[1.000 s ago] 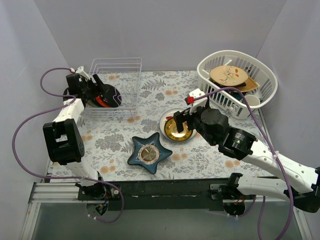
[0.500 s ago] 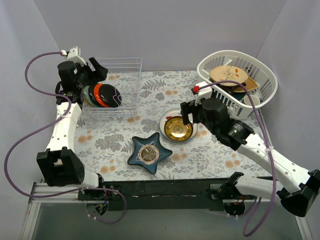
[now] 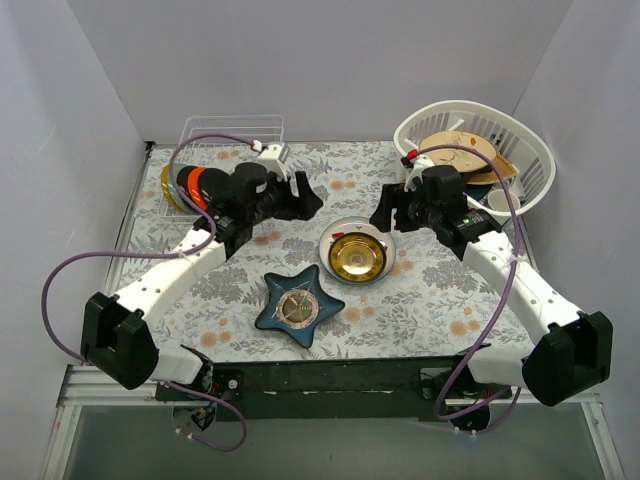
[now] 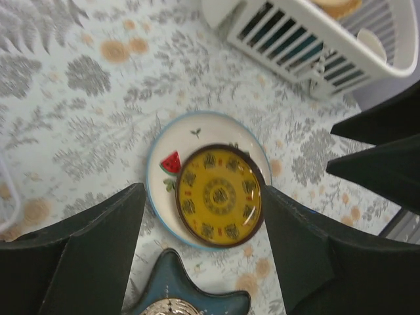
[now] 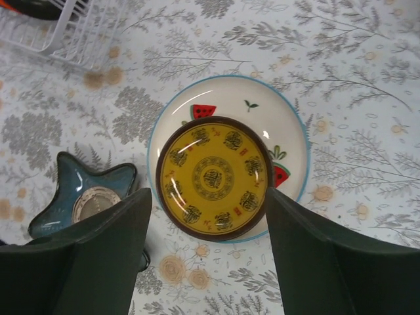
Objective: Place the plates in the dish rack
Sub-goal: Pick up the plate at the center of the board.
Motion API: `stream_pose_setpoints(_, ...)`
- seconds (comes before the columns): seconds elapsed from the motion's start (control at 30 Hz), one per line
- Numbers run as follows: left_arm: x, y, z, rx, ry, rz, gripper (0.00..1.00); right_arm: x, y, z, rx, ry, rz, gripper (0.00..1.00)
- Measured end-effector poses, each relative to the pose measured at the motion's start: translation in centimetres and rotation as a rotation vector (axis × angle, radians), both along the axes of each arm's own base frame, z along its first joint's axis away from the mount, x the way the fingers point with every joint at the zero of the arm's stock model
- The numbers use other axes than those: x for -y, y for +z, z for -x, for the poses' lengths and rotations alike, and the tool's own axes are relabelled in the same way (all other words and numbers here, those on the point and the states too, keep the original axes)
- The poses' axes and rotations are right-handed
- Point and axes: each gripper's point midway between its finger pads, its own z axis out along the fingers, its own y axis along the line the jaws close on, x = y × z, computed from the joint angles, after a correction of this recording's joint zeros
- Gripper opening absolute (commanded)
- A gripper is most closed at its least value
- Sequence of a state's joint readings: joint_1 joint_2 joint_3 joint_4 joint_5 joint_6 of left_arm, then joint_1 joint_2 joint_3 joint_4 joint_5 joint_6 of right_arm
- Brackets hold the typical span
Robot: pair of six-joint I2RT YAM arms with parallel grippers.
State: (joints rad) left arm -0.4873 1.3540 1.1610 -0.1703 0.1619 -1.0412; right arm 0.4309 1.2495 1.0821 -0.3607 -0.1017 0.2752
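Note:
A yellow plate with a brown pattern [image 3: 355, 256] lies on a white plate with red triangles [image 3: 340, 236] in the middle of the table. Both show in the left wrist view, the yellow plate [image 4: 220, 195] on the white plate [image 4: 161, 190], and in the right wrist view, yellow [image 5: 213, 177] on white [image 5: 289, 131]. My left gripper [image 3: 304, 200] is open and empty, above and left of the stack [image 4: 203, 259]. My right gripper [image 3: 384, 212] is open and empty, above and right of it [image 5: 207, 262]. The wire dish rack [image 3: 232, 131] at the back left holds upright plates, one orange-red [image 3: 206, 184].
A dark blue star-shaped dish [image 3: 298, 306] lies in front of the stack, close to its near edge [image 5: 85, 200]. A white slotted basket [image 3: 530, 150] with dishes stands at the back right [image 4: 315, 46]. The right gripper's fingers [image 4: 384, 154] show in the left wrist view.
My left gripper has left the dish rack and swung right to hover beside the plate stack. My right gripper has come down beside the stack.

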Motion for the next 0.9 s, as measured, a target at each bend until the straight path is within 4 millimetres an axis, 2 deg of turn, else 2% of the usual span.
stream_pose_setpoints(0.07, 1.5, -2.7, 1.4, -0.052, -0.027, -0.024, 0.72, -0.9, -0.1, 0.6, -0.021, 0.041, -0.040, 0.69)
stream_pose_setpoints(0.13, 2.3, -4.3, 2.1, -0.080, -0.025, -0.036, 0.72, -1.7, -0.3, 1.2, -0.041, 0.081, -0.075, 0.67)
stream_pose_setpoints(0.33, 4.5, -6.8, 3.2, -0.103, -0.016, -0.045, 0.73, -2.7, -2.8, 3.3, -0.129, 0.155, -0.117, 0.66)
stream_pose_setpoints(0.53, 6.1, -10.2, 4.1, -0.156, -0.020, -0.071, 0.74, -2.3, -6.1, 4.6, -0.206, 0.161, -0.095, 0.67)
stream_pose_setpoints(0.67, 6.1, -11.1, 4.0, -0.178, -0.006, -0.071, 0.74, -1.9, -7.3, 4.1, -0.231, 0.142, -0.087, 0.65)
stream_pose_setpoints(0.9, 6.1, -10.9, 3.7, -0.173, 0.012, -0.058, 0.74, -0.4, -9.0, 1.9, -0.282, 0.061, -0.132, 0.63)
